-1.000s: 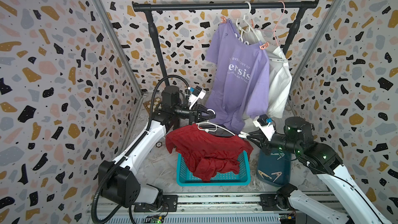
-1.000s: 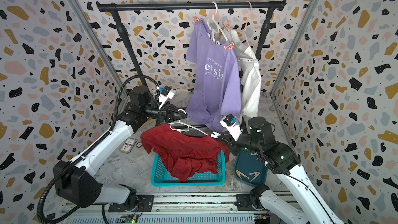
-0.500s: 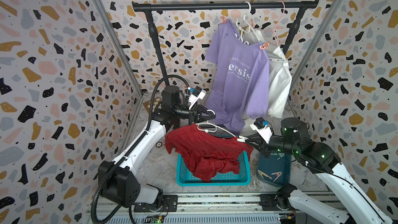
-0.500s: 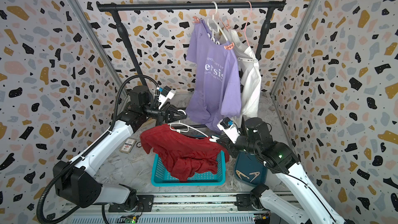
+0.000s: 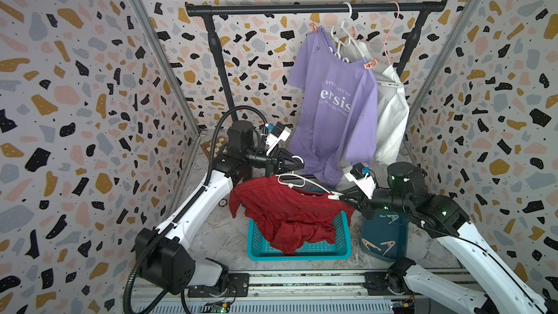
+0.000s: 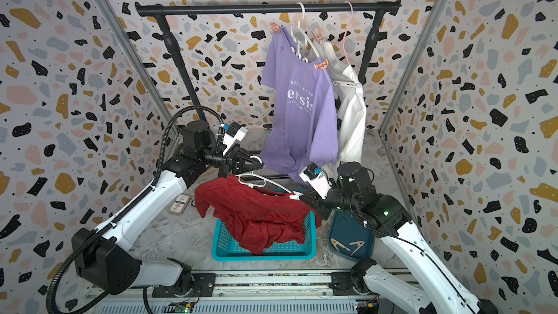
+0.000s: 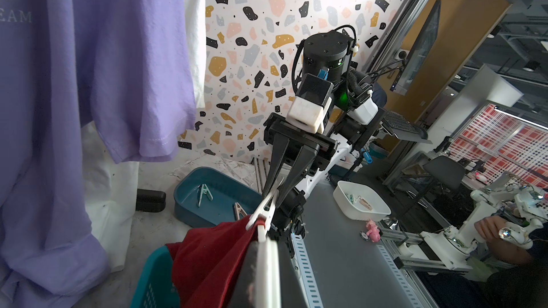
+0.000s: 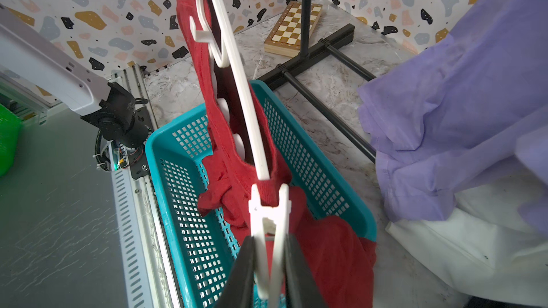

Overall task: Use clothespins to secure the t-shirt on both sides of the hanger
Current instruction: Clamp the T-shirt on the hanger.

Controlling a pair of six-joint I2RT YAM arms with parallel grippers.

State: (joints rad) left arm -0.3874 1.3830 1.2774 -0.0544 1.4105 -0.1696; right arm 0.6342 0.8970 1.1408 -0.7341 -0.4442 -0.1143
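Your left gripper (image 5: 299,164) is closed on the smooth white plastic hanger (image 8: 240,84). Your right gripper (image 8: 268,242) pinches a white forked clothespin (image 8: 268,211), its prongs straddling the crumpled red t-shirt (image 8: 326,247) at the hanger's end.

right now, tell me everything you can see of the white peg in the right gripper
The white peg is smooth plastic: two long legs joined by a bridge at the middle. The right gripper pinches its tail ends between black fingers, so its mouth stands open. The mouth straddles a fold of the red shirt at the tip of the hanger, above the basket. Whether it touches the hanger itself I cannot tell.
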